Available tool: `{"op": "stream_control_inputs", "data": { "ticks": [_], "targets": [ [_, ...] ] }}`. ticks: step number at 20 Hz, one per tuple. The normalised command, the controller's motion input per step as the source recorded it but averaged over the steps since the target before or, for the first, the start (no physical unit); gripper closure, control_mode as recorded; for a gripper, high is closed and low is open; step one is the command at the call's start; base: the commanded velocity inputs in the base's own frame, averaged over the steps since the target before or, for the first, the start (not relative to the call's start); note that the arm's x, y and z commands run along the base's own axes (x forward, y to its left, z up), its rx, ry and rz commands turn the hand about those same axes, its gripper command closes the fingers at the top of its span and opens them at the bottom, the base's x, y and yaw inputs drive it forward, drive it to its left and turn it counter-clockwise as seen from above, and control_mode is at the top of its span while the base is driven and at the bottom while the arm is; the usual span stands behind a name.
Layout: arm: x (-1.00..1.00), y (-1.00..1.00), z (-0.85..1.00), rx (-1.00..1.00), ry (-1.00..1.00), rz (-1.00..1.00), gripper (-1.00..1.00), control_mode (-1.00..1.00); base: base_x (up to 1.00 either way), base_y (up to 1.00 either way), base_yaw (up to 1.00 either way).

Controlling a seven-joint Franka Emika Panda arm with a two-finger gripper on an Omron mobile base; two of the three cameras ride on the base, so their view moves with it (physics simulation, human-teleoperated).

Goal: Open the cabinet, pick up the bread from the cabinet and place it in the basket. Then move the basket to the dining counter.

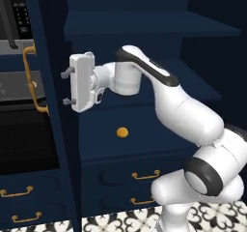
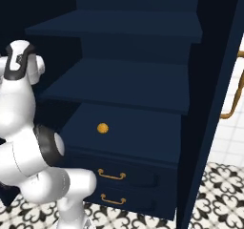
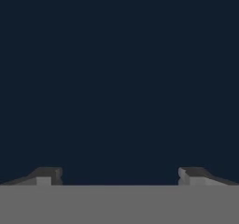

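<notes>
The tall navy cabinet (image 1: 144, 25) (image 2: 119, 27) stands open, both doors swung out. The bread (image 1: 122, 132) (image 2: 102, 128), a small golden lump, lies on the lowest wide shelf. My gripper (image 1: 67, 87) is open and empty, up and to the left of the bread, its fingers (image 1: 67, 73) pointing at the inner face of the left door (image 1: 50, 120). In the hand view the gripper (image 3: 119, 176) faces plain dark navy close up. The basket and the dining counter are out of view.
The left door's brass handle (image 1: 30, 76) curves on its outer side, in front of a dark oven (image 1: 19, 129). The right door (image 2: 209, 104) carries its own handle (image 2: 233, 99). Drawers with short brass handles (image 1: 144, 175) (image 2: 112, 175) sit below the bread, above a patterned tile floor (image 1: 120, 221).
</notes>
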Motion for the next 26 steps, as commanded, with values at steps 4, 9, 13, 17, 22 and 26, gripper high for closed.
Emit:
{"op": "stream_control_inputs", "data": {
  "ticks": [4,9,13,17,22,26],
  "targets": [
    [0.0,-0.95,0.0,-0.02,-0.12,-0.01,-1.0,-1.0,0.0,0.0,0.0],
    [0.0,-1.0,-0.19,-0.12,-0.24,-0.07,-1.0,-1.0,0.0,0.0,0.0],
    [0.0,-0.9,-0.78,-0.21,-0.43,-0.12,-1.0,-1.0,0.0,0.0,0.0],
    [0.01,-0.58,-0.86,-0.22,-0.41,-0.3,-1.0,-1.0,0.0,0.0,0.0],
    [0.1,-0.2,-0.6,-0.18,-0.3,-0.55,-1.0,-1.0,0.0,0.0,0.0],
    [0.34,-0.22,-0.16,-0.16,-0.07,-0.48,-1.0,-1.0,0.0,0.0,0.0]
  ]
}}
